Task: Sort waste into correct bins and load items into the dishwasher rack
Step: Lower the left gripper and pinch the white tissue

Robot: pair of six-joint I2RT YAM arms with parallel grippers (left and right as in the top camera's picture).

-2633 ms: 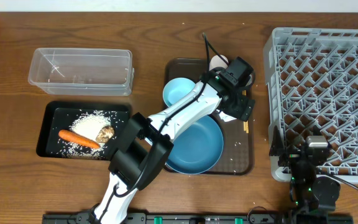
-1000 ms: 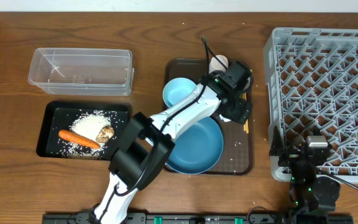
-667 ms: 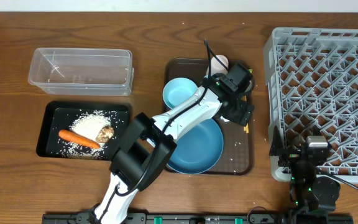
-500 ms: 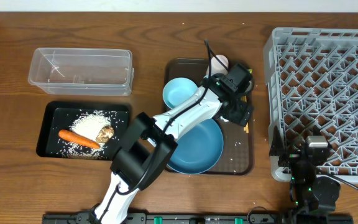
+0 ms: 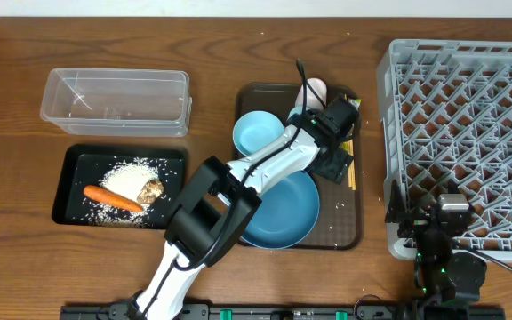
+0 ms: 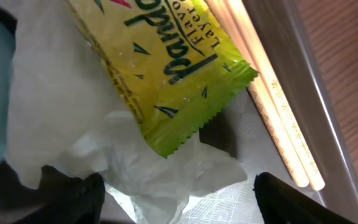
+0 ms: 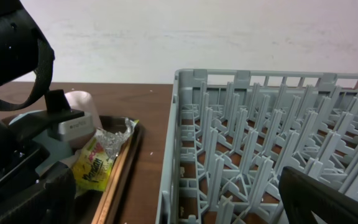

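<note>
The left gripper point(image 6: 179, 200) is down at the right side of the brown tray point(image 5: 345, 229), its fingers point(image 6: 73, 194) spread, pinching nothing yet. Between them lies the loose edge of the tissue point(image 6: 61, 118), with the wrapper point(image 6: 166, 68) lying on top of it, one corner pointing down into the gap. The chopsticks point(image 6: 272, 106) lie just beside the wrapper, against the tray's rim.

The step looks like picking up this dry waste. I'd close on the wrapper's corner and the tissue under it, keep the right-hand finger off the chopsticks, and lift slowly, since tissue can slip out of a thin pinch. The food already lies in the black tray point(image 5: 69, 191), so the tub point(image 5: 52, 102) seems the place for these.

The right gripper point(image 5: 452, 212) waits wide apart and empty by the rack point(image 5: 469, 116).
</note>
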